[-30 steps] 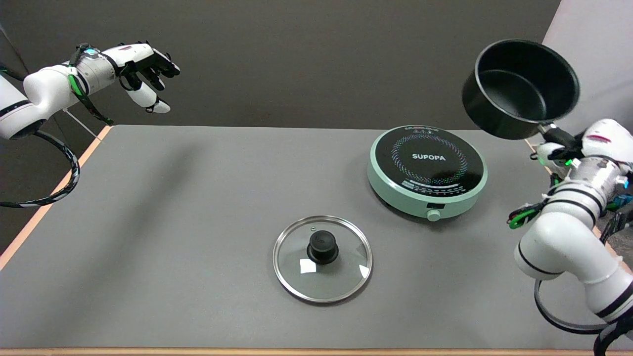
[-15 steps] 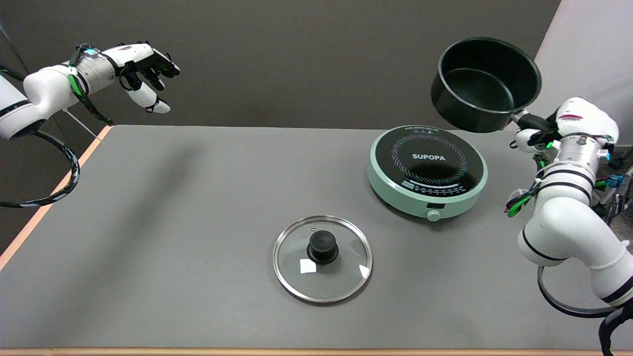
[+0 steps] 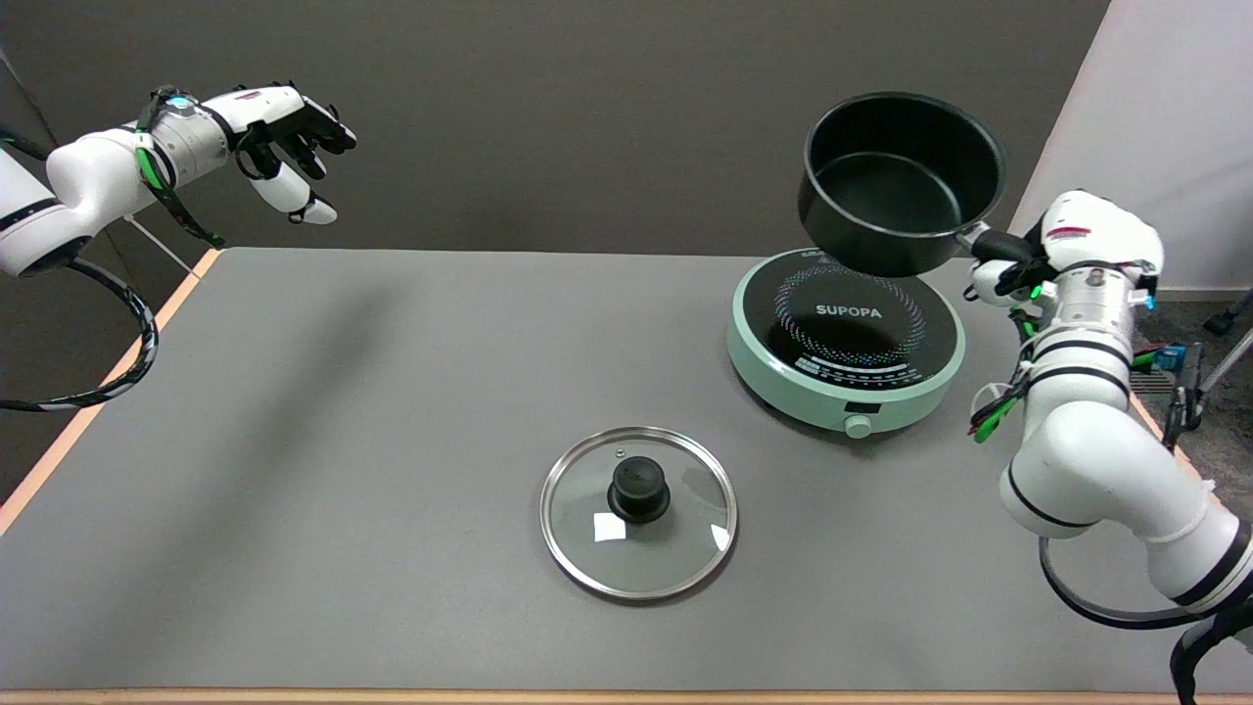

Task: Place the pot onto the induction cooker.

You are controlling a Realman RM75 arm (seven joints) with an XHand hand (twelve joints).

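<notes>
Black pot [image 3: 901, 181]: round, matte, airborne
right hand [image 3: 1062, 250]: wrapped around its handle
induction cooker [image 3: 846, 336]: round, glossy top, mint rim

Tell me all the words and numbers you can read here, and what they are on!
"SUPOPA": white letters on the black top of the induction cooker.
Tiny white print along the cooker's front edge: too small to read.
Red label on the right hand: too small to read.
White reflections on the glass lid: no writing visible.
</notes>
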